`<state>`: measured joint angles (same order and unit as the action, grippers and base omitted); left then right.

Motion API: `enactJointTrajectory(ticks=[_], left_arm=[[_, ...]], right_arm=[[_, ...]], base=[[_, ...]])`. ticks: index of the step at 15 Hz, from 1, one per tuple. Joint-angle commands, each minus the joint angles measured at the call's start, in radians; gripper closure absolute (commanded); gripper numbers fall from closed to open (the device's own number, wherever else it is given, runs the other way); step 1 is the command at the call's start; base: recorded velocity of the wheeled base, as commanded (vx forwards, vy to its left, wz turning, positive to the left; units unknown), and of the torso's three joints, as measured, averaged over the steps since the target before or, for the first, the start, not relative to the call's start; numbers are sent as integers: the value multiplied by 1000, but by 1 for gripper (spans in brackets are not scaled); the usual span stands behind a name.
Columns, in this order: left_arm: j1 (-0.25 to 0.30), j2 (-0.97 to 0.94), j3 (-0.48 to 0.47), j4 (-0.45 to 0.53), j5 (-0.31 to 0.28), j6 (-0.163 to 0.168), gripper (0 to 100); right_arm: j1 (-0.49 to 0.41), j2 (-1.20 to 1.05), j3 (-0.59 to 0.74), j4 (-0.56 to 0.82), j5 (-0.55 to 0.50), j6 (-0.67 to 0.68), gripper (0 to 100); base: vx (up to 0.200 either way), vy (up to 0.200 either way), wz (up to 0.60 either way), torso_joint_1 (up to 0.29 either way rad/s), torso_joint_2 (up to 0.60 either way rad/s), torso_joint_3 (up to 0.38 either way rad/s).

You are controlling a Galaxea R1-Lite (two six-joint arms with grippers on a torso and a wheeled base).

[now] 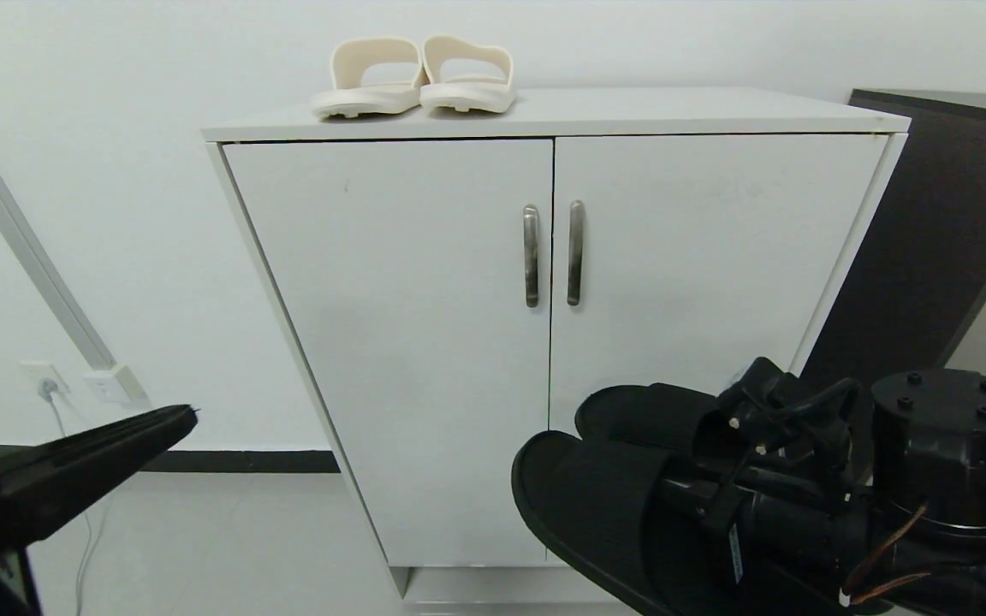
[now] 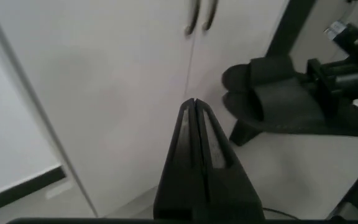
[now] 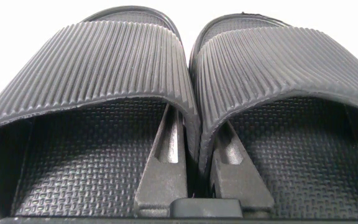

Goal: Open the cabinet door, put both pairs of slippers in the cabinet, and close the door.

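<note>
A white two-door cabinet (image 1: 424, 359) stands before me with both doors closed; its two metal handles (image 1: 531, 255) meet at the middle. A pair of cream slippers (image 1: 418, 75) rests on its top at the left. My right gripper (image 1: 715, 479) holds a pair of black slippers (image 1: 604, 488) low in front of the right door, its fingers (image 3: 166, 162) pinching the two adjoining inner sides (image 3: 191, 112). My left gripper (image 1: 189, 415) hangs shut and empty at the lower left, away from the cabinet; its closed tips (image 2: 194, 102) point toward the doors, with the black slippers (image 2: 278, 93) beyond.
A dark panel (image 1: 929, 257) leans beside the cabinet's right side. Wall sockets with a cord (image 1: 56, 385) and a grey conduit (image 1: 22, 239) are on the wall at the left. Light floor (image 1: 219, 547) lies open in front of the left door.
</note>
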<state>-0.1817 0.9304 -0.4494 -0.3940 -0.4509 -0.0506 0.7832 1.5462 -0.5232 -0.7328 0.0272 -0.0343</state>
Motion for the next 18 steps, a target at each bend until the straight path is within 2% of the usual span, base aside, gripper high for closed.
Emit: enactJointTrajectory(ticks=[1, 2, 3, 4, 6, 8, 10, 11, 12, 13, 16, 18], left_arm=[[-107, 180, -112, -37, 12, -3, 100], [-147, 220, -160, -37, 12, -8, 100], [-147, 220, -160, -37, 12, -8, 100], [-229, 294, -252, -39, 11, -55, 100], [-306, 375, -324, -62, 3, -81, 100], [-363, 482, -393, -114, 0, -87, 100], [-409, 556, -460, -123, -31, -89, 100], [-427, 579, -493, -121, -52, -107, 100], [-443, 600, -528, -120, -86, -140, 100], [-447, 623, -558, -120, -117, -155, 100], [-449, 702, -644, -117, -215, -169, 100], [-478, 722, -689, -117, -221, -230, 100]], right_arm=[[2, 3, 0, 0, 0, -1, 100], [2, 3, 0, 0, 0, -1, 100], [2, 3, 0, 0, 0, -1, 100], [4, 6, 0, -2, 0, 1, 100], [4, 12, 2, -2, 2, 2, 100], [4, 9, 3, -2, 17, 1, 100], [4, 11, 3, -2, 17, 1, 100], [4, 11, 3, -2, 17, 1, 100], [4, 12, 2, -2, 17, 1, 100], [5, 12, 2, -2, 17, 1, 100], [18, 14, 2, 0, 31, 1, 100], [18, 28, 5, -8, 49, 2, 100]], base=[[0, 0, 0, 0, 0, 0], [0, 0, 0, 0, 0, 0], [0, 0, 0, 0, 0, 0], [0, 0, 0, 0, 0, 0], [0, 0, 0, 0, 0, 0], [0, 0, 0, 0, 0, 0], [0, 0, 0, 0, 0, 0], [0, 0, 0, 0, 0, 0], [0, 0, 0, 0, 0, 0], [0, 0, 0, 0, 0, 0], [0, 0, 0, 0, 0, 0], [0, 0, 0, 0, 0, 0]])
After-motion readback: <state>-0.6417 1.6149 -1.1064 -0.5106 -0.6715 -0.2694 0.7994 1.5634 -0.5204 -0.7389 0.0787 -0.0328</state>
